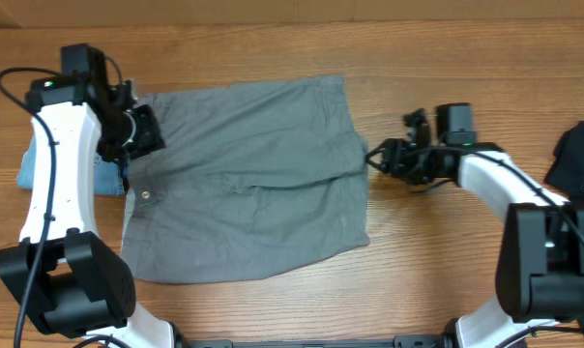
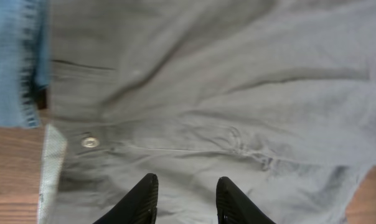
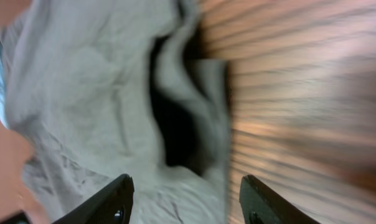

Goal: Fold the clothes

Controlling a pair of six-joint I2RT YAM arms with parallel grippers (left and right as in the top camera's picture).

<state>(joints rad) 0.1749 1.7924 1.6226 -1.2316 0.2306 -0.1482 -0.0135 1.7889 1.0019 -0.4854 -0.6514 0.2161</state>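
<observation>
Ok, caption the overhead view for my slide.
Grey shorts spread on wooden table; left gripper and right gripper at opposite ends.

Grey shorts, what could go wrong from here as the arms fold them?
The right gripper stands open at the leg hem of the grey shorts, where the layers gape; it may pinch only one layer. The left gripper is open over the waistband beside the denim shorts, which it might snag too.

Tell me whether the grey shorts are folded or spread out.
Spread out, unfolded: the grey shorts lie flat on the table, waistband button showing midway along their left edge, both legs side by side toward the right.
</observation>
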